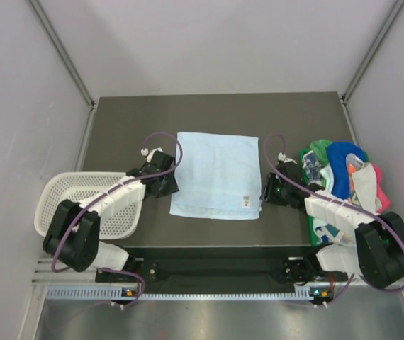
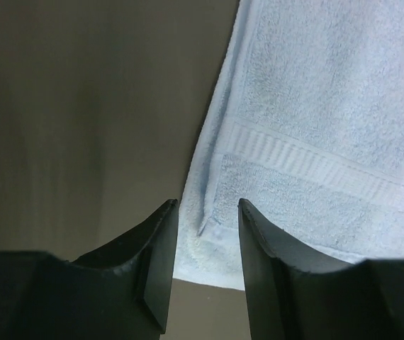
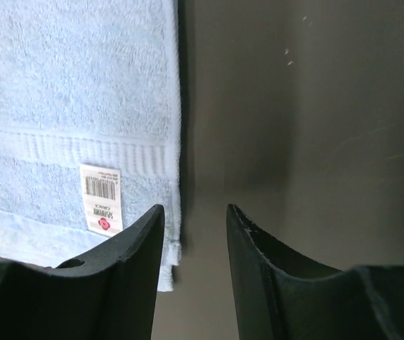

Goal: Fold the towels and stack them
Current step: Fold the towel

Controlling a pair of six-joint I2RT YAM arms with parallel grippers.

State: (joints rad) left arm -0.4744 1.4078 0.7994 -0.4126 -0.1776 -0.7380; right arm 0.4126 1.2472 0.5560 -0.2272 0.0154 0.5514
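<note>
Pale blue towel flat between left claw and right claw — both narrowly parted, empty, at its near corners; towel heap outboard of right claw unfolded — folding and stacking apparently barely begun.

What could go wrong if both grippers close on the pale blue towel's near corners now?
The right gripper has its gap mostly over bare table beside the pale blue towel edge; it may catch only the hem or miss.
At the left gripper the towel looks layered, so it may pinch one layer only.
The right arm passes by the towel pile and could drag it.
</note>
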